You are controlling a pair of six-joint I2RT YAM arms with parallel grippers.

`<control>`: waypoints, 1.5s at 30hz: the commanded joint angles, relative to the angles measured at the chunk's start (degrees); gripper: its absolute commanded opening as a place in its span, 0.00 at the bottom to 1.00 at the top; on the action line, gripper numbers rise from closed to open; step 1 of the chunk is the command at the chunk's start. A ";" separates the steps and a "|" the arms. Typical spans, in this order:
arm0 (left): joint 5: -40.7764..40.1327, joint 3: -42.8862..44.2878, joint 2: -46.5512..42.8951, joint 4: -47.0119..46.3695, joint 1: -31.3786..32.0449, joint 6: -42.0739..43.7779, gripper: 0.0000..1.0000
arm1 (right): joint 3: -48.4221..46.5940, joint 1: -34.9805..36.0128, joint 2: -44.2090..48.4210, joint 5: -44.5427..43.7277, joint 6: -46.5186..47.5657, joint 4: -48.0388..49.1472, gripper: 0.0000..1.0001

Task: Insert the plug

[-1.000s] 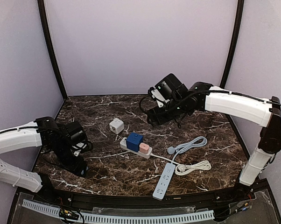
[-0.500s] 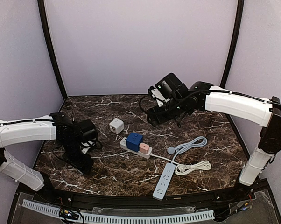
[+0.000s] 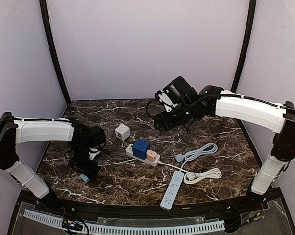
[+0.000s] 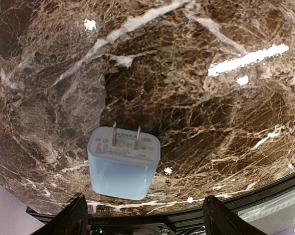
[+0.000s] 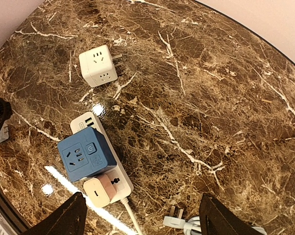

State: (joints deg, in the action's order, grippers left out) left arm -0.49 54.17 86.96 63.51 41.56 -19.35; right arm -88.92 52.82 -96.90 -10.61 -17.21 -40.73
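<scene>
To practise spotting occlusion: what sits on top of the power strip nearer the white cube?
A blue cube adapter and a pink adapter sit on the power strip. The sockets and prongs beneath them are covered.

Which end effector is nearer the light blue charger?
Left. The left end effector sits over the light blue charger, open, fingers flanking it without touching. The right end effector hovers open far across the table, beyond the power strip.
</scene>
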 commanded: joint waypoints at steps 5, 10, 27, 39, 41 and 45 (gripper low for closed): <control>4.28 1.90 5.94 0.29 -4.17 5.40 0.81 | -0.87 -0.30 0.79 -0.32 1.49 -0.05 0.78; 5.87 1.90 10.23 0.25 -5.14 7.34 0.75 | 0.20 -0.32 2.01 -0.67 1.40 -0.49 0.78; 9.43 8.18 13.73 -1.93 -5.29 5.47 0.24 | 3.38 -0.37 5.02 -1.75 0.26 -0.54 0.78; 19.17 10.91 8.06 -5.65 -5.34 -1.45 0.24 | 4.04 -0.35 5.80 -2.23 -1.19 0.25 0.78; 20.68 11.06 6.42 -6.38 -5.36 -2.76 0.24 | 3.96 -0.35 5.84 -2.22 -1.49 0.76 0.78; 23.68 12.03 3.04 -8.12 -5.38 -5.00 0.24 | 3.40 -0.34 5.89 -2.31 -1.60 1.32 0.77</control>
State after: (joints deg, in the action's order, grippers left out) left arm 18.61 64.05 94.83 57.32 36.47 -21.15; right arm -85.54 52.80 -92.33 -12.05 -17.96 -41.10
